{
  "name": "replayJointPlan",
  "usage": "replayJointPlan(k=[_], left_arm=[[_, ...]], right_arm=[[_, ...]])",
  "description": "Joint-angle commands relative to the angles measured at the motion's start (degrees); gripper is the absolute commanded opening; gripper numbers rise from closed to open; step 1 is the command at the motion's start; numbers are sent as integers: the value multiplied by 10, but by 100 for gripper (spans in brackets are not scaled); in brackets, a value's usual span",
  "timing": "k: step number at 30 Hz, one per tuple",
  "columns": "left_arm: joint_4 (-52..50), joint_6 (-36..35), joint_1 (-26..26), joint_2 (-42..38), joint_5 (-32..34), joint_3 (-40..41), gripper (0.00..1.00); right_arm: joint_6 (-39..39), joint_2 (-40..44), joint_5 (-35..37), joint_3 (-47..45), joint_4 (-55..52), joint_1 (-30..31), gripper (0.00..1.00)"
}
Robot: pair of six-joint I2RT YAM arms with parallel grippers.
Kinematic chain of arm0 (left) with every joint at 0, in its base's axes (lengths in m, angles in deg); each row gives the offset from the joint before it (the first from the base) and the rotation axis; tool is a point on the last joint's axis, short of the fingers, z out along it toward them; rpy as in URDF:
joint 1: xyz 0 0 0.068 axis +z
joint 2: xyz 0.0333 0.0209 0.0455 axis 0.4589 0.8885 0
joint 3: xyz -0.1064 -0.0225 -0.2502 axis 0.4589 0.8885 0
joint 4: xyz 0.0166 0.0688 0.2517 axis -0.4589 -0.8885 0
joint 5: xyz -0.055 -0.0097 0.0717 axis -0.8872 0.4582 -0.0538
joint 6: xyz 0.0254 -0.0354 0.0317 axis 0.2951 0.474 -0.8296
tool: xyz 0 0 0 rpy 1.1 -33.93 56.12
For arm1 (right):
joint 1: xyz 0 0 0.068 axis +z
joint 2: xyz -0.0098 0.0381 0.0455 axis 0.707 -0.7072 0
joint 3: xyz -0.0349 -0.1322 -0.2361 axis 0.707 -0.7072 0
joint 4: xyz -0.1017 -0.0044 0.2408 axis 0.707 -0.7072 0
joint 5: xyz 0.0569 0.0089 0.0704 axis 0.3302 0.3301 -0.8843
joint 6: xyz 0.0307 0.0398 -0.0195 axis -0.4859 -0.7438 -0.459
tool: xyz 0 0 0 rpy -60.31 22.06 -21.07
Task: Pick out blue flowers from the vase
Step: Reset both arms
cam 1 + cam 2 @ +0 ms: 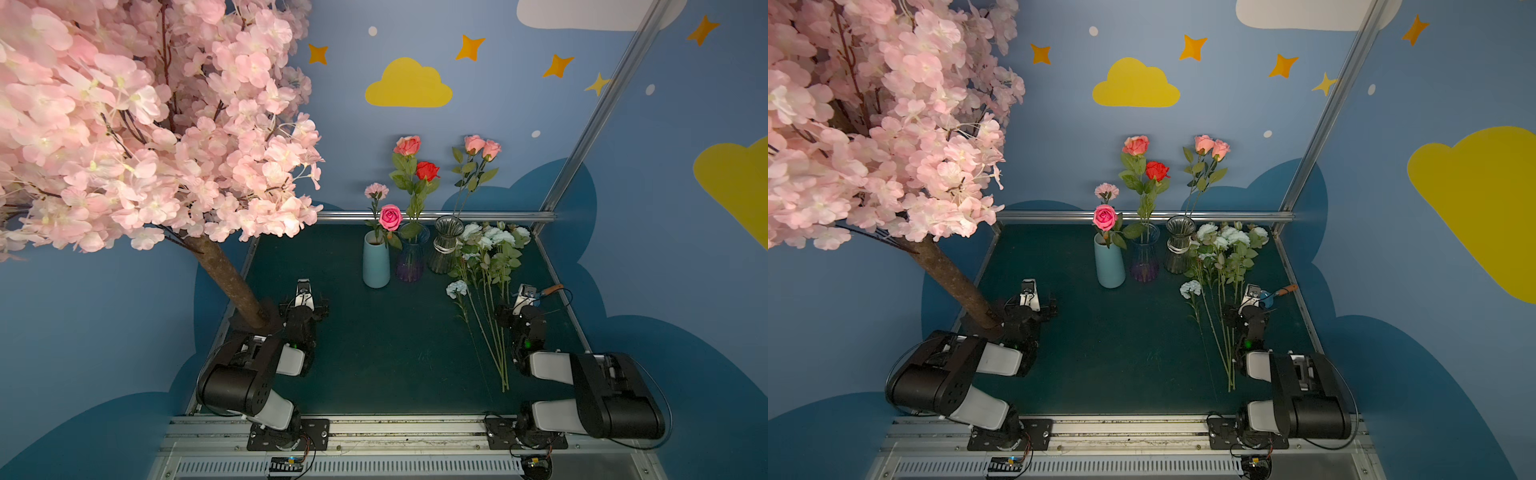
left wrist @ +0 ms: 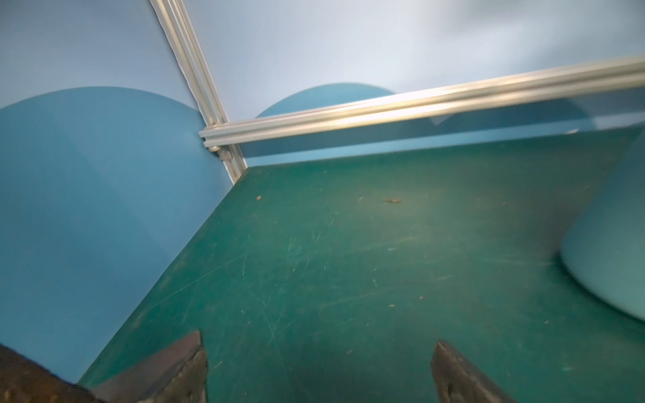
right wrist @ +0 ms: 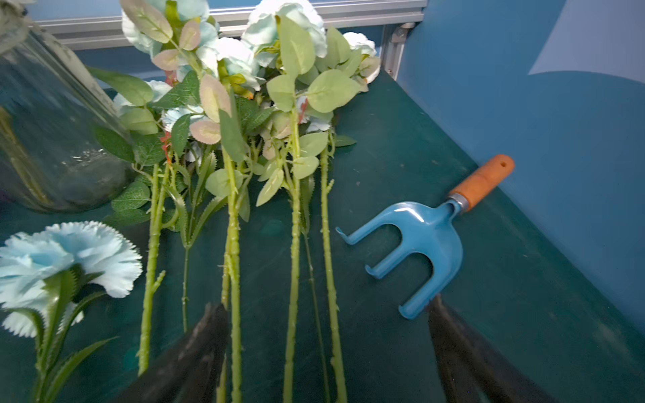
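Note:
The blue flowers (image 1: 494,239) (image 1: 1225,239) (image 3: 241,62) lie flat on the green table at the right, heads toward the back wall and long stems toward the front. A single blue carnation (image 1: 457,288) (image 3: 66,254) lies to their left. The clear glass vase (image 1: 445,249) (image 3: 52,139) stands beside the heads and holds salmon roses. My right gripper (image 1: 525,293) (image 3: 326,305) hangs open over the stems; several stems run between its spread fingers untouched. My left gripper (image 1: 304,286) (image 2: 319,343) is open and empty over bare table at the left.
A light blue vase (image 1: 376,262) (image 2: 614,244) and a purple glass vase (image 1: 410,262) with pink and red roses stand mid-back. A blue hand rake (image 1: 548,291) (image 3: 429,237) lies by my right gripper. The tree trunk (image 1: 232,278) rises beside my left arm. A metal rail (image 1: 436,216) bounds the back.

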Motion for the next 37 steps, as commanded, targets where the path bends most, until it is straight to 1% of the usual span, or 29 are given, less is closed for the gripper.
replayJointPlan(k=[1,2,3,4,6,7,8,9,11,12,13,15,17,25,28,31,37], left_arm=[[57,-3,2,18,-25,8,99],[46,0,3,16,-26,5,99],[21,8,7,8,-32,-1,100],[-15,17,16,0,-43,-13,99],[-88,39,35,2,-66,-39,99],[-107,33,36,16,-69,-63,99],[-97,35,39,22,-77,-64,99],[-82,35,41,24,-80,-57,99],[-73,32,40,27,-77,-54,99],[-77,33,40,26,-77,-53,99],[-77,33,40,26,-77,-55,99],[-79,34,40,25,-78,-55,99],[-80,34,40,25,-79,-56,99],[-82,34,40,25,-80,-57,99],[-93,35,43,25,-86,-62,100],[-107,38,49,23,-99,-68,100],[-99,38,49,23,-97,-64,99]], right_arm=[[35,-73,-68,23,127,1,90],[33,-45,-68,33,60,6,90],[30,-17,-73,54,-26,5,90],[29,-3,-80,76,-87,5,90],[38,0,-91,109,-149,7,90],[39,-8,-89,117,-165,6,90],[42,-14,-89,117,-159,6,90],[52,-17,-92,106,-118,6,90],[41,-39,-88,75,-27,7,90],[47,-58,-86,58,40,7,90],[50,-54,-79,51,41,13,90],[55,-42,-95,57,9,15,90],[51,-53,-96,66,15,12,90],[49,-52,-101,67,9,11,90],[42,-52,-124,73,-4,-1,90],[29,-52,-165,77,-10,-24,90],[33,-52,-164,73,-5,-21,90]])
